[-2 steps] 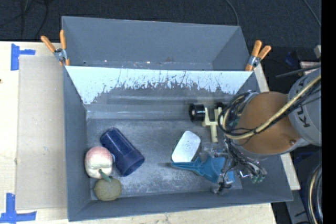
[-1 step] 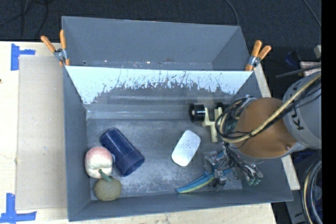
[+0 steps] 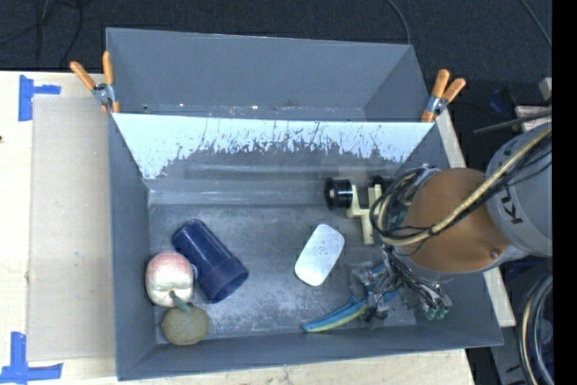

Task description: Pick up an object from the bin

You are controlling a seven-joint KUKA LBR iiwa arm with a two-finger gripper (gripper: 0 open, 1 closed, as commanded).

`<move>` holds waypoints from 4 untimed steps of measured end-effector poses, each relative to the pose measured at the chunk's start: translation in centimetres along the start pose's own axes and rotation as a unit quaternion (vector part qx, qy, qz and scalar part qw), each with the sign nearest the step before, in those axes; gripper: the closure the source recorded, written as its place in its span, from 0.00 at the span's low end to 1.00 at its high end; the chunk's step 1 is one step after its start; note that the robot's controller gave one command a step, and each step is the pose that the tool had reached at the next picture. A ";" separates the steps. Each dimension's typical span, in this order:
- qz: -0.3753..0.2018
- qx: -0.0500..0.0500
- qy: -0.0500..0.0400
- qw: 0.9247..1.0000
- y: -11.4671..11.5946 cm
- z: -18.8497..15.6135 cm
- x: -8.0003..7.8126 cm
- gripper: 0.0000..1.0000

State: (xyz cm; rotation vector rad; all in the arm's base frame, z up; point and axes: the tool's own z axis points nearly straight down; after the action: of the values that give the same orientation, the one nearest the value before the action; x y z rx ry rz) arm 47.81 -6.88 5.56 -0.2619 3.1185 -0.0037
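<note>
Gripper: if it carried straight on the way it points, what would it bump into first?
Probably the thin blue-and-yellow strip lying just by the gripper, near the front right corner of the bin; otherwise the floor there. Depth is hard to judge.

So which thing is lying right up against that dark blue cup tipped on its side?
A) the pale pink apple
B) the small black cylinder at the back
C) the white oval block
A: the pale pink apple touches the left side of the dark blue cup, while the white oval block and the black cylinder lie apart from it, further right.
</note>
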 end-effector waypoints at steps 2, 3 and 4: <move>0.000 0.000 0.000 1.000 0.0 -1.0 0.0 1.00; -0.001 -0.001 0.002 1.000 0.1 -1.8 0.0 1.00; 0.000 -0.002 0.004 1.000 0.2 -3.3 0.2 1.00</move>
State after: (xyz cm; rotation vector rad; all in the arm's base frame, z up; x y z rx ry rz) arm 47.59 -6.75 8.82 -0.2619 3.1270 0.0003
